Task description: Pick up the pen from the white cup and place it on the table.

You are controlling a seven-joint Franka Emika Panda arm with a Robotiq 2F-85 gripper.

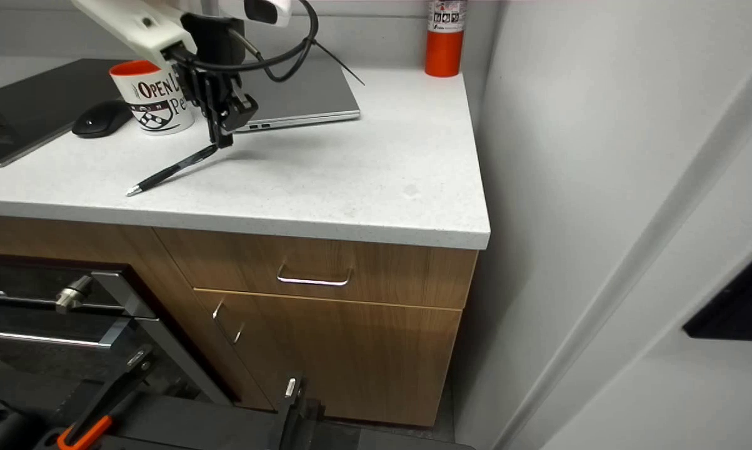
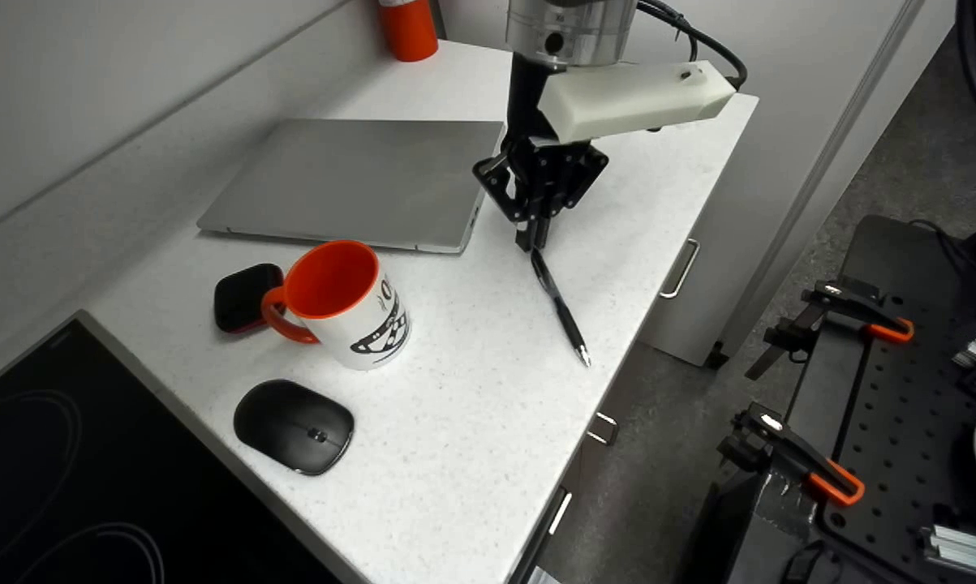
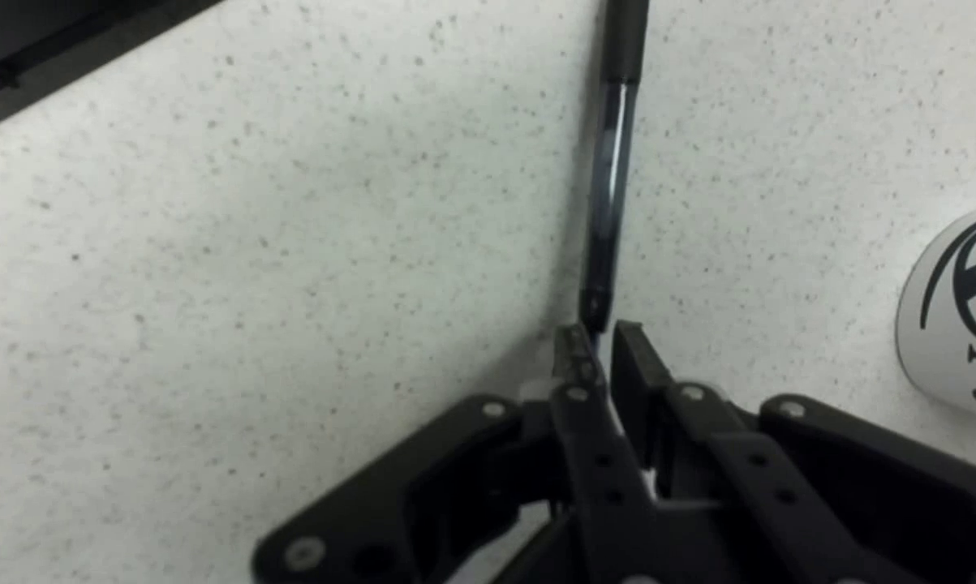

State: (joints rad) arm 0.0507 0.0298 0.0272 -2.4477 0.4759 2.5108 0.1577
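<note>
The dark pen (image 1: 174,169) lies out on the white table (image 1: 350,181), its silver tip toward the front edge. It also shows in an exterior view (image 2: 558,298) and the wrist view (image 3: 609,178). My gripper (image 1: 221,142) points down at the pen's rear end, low over the table, also in an exterior view (image 2: 533,242). In the wrist view the fingertips (image 3: 599,326) are almost closed, with the pen's end just beyond them. Whether that end touches the table is unclear. The white cup (image 2: 366,328) stands upright beside, red inside; its side shows in the wrist view (image 3: 954,324).
A closed grey laptop (image 2: 358,178) lies behind the gripper. A black mouse (image 2: 293,426) and a small black case (image 2: 244,296) lie near the cup. A black cooktop (image 2: 49,462) is beside them. A red cylinder (image 1: 444,53) stands in the back corner.
</note>
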